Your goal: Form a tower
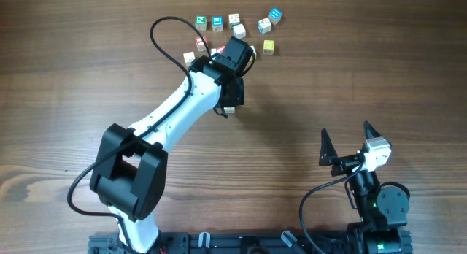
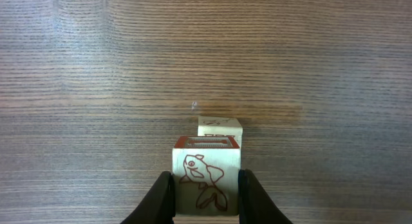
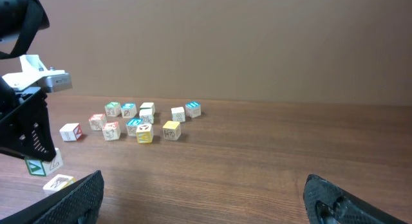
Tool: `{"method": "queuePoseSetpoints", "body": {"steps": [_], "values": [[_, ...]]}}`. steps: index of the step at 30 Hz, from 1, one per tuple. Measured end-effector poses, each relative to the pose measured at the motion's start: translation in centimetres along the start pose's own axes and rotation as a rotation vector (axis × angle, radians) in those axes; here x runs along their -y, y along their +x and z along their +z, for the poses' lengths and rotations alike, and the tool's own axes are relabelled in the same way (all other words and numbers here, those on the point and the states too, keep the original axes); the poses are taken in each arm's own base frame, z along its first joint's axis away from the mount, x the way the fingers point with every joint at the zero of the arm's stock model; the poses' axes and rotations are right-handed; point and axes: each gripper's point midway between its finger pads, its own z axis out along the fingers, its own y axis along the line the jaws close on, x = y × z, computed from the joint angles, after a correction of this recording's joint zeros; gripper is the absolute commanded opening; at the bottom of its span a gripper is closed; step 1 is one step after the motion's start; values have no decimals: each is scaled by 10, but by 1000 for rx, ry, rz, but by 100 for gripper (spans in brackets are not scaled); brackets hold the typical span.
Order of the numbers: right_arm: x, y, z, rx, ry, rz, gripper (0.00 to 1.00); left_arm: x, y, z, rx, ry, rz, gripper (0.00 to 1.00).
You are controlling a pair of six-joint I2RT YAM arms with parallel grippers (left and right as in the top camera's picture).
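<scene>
Left gripper (image 2: pixel 206 185): clamped on a fish-picture cube (image 2: pixel 205 163).
Right gripper (image 1: pixel 345 130): wide open, empty.
Placing: centre it over the lower cube (image 2: pixel 220 126), lower squarely, then release gently.

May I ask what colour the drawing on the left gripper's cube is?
Red fish-like outline on the pale cube; clearest in the left wrist view.

Legible lettering on some cubes (image 1: pixel 217 22)

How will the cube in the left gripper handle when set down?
The held cube looks like rigid wood with flat faces: unlikely to roll or deform. The left gripper pinches flat sides, probably securely. Stacked on the lower cube, it may tip if off-centre.
</scene>
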Motion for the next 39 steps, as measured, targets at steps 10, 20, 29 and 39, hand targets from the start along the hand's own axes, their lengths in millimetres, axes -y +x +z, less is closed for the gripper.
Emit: {"method": "queuePoseSetpoints", "body": {"steps": [10, 20, 29, 39], "values": [[0, 0, 0, 0, 0, 0, 100, 4, 3, 0, -14, 22, 7, 4], [0, 0, 0, 0, 0, 0, 100, 4, 8, 13, -9, 33, 5, 4], [0, 0, 0, 0, 0, 0, 100, 6, 5, 13, 4, 42, 4, 5], [0, 0, 0, 0, 0, 0, 100, 6, 5, 14, 3, 42, 4, 5]]}}
